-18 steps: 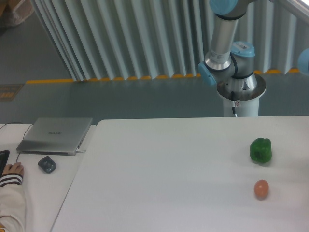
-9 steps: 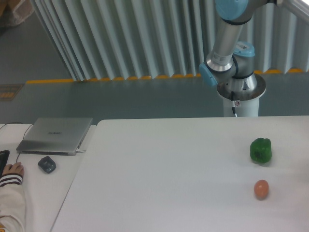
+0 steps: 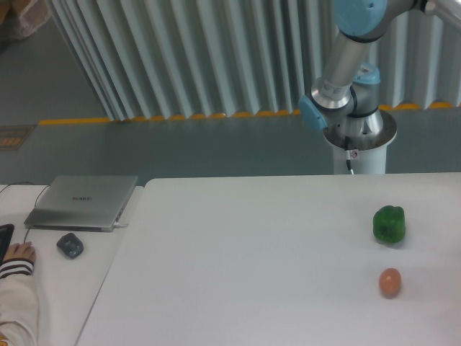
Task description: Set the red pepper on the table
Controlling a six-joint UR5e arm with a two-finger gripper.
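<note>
The red pepper is out of view. The large white table [image 3: 252, 252] fills the lower part of the camera view. Behind its far right edge stands the arm's base [image 3: 358, 133], with a silver link [image 3: 346, 61] and blue joint caps rising out of the top of the frame. The gripper itself is not in view, so its state does not show.
A green bell pepper [image 3: 389, 223] sits on the table at the right, and a small orange-pink egg-shaped thing [image 3: 390, 282] lies just in front of it. On the smaller desk at the left are a closed laptop [image 3: 83, 202], a mouse [image 3: 70, 245] and a person's hand [image 3: 18, 254].
The arm's upper link has swung to the right, tilting more away from vertical. The things on the table have stayed put.
</note>
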